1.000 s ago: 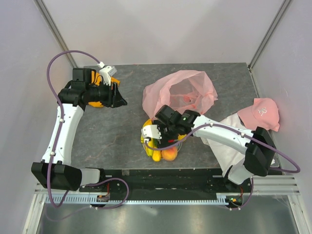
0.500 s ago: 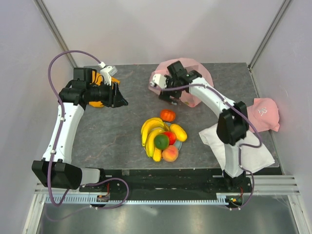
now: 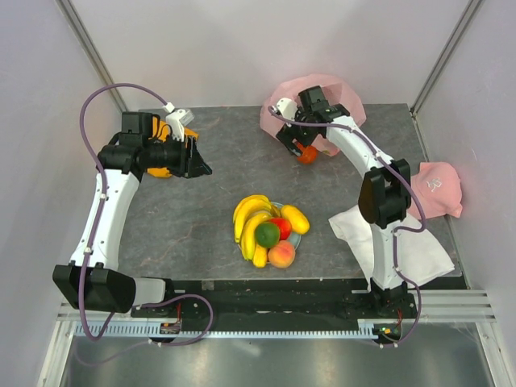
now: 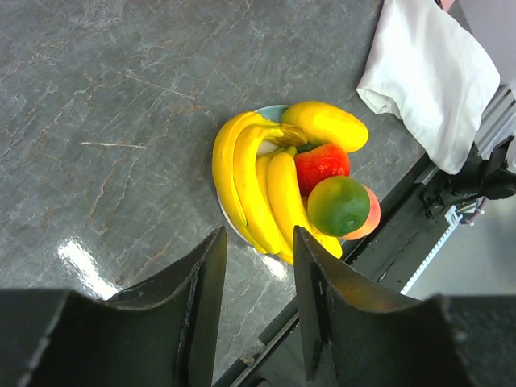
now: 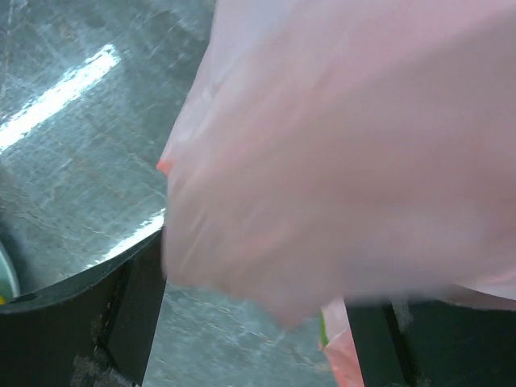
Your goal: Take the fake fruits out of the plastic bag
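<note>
The pink plastic bag [image 3: 322, 87] stands bunched at the table's back edge. My right gripper [image 3: 293, 145] is just in front of it with jaws wide apart, and blurred bag film [image 5: 339, 145] hangs across them in the right wrist view. An orange fruit [image 3: 306, 153] shows right beside those fingers; I cannot tell whether they touch. The other fake fruits sit piled on a plate [image 4: 270, 112]: banana bunch [image 3: 248, 219], green piece [image 3: 267, 235], red piece [image 4: 321, 164], yellow piece [image 3: 294, 218], peach piece [image 3: 280, 255]. My left gripper [image 3: 201, 168] hangs open and empty at the left, looking down at the pile [image 4: 258, 242].
A white cloth [image 3: 395, 242] lies at the right front beside the plate, and a pink cap [image 3: 434, 187] sits at the right edge. A folded orange cloth [image 3: 164, 171] lies under the left arm. Frame posts rise at both back corners.
The right arm swung from above the plate to the back of the table, and the bag went back with it. An orange fruit seen near the plate now shows beside the right gripper.
</note>
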`<state>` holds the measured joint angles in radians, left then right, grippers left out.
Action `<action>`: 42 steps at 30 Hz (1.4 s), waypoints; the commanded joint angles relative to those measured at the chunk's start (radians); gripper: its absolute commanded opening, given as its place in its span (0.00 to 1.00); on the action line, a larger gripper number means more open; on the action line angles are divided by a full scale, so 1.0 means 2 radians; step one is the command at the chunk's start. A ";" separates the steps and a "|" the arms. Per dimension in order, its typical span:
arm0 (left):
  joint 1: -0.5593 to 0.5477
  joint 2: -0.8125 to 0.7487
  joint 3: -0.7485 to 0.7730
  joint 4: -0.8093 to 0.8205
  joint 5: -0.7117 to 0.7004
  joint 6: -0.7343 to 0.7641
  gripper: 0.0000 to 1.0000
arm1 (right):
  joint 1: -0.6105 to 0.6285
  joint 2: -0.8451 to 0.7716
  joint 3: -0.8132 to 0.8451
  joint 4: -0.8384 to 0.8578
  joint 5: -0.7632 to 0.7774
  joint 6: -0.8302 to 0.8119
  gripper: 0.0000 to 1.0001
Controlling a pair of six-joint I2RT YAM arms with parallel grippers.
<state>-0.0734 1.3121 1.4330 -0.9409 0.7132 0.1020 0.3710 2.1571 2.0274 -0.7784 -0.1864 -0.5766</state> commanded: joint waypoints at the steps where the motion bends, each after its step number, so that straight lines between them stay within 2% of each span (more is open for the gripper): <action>1: 0.003 -0.002 -0.008 0.004 0.005 0.001 0.46 | -0.003 -0.001 -0.027 0.022 -0.001 0.056 0.89; 4: 0.003 0.004 -0.012 0.000 0.002 0.007 0.46 | -0.013 0.030 0.007 0.025 0.035 0.097 0.88; 7: 0.003 0.011 -0.010 0.000 0.000 0.010 0.46 | -0.035 0.045 0.048 0.066 0.107 0.118 0.89; 10: 0.003 0.018 -0.007 0.000 -0.001 0.009 0.46 | -0.069 0.077 0.116 0.092 0.154 0.116 0.96; 12: 0.003 0.027 -0.003 0.000 0.001 0.009 0.46 | -0.090 0.106 0.167 0.098 0.169 0.115 0.98; 15: 0.003 0.036 0.002 0.001 0.001 0.009 0.46 | -0.116 0.115 0.185 0.089 0.166 0.116 0.98; 19: 0.003 0.043 0.008 0.002 0.002 0.008 0.46 | -0.110 0.032 0.085 0.073 0.080 0.142 0.98; 23: 0.003 0.045 0.008 0.002 0.002 0.008 0.46 | -0.080 -0.109 -0.059 0.075 0.023 0.180 0.98; 25: 0.003 0.047 0.005 0.003 0.005 0.007 0.46 | -0.050 -0.173 -0.130 0.087 -0.004 0.178 0.98; 28: 0.003 0.052 0.006 0.006 0.012 0.003 0.46 | -0.002 -0.248 -0.216 0.111 -0.002 0.162 0.97; 30: 0.003 0.056 0.008 0.008 0.015 0.001 0.46 | 0.033 -0.275 -0.250 0.119 -0.023 0.134 0.94; 33: 0.003 0.060 0.012 0.009 0.017 0.000 0.46 | 0.056 -0.247 -0.262 0.112 -0.038 0.139 0.85; 42: 0.003 0.050 -0.004 0.008 0.012 0.003 0.46 | 0.055 -0.037 -0.089 0.049 -0.071 0.111 0.72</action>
<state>-0.0734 1.4315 1.4147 -0.9417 0.7166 0.1024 0.4858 1.9419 1.7203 -0.6109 -0.2760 -0.3130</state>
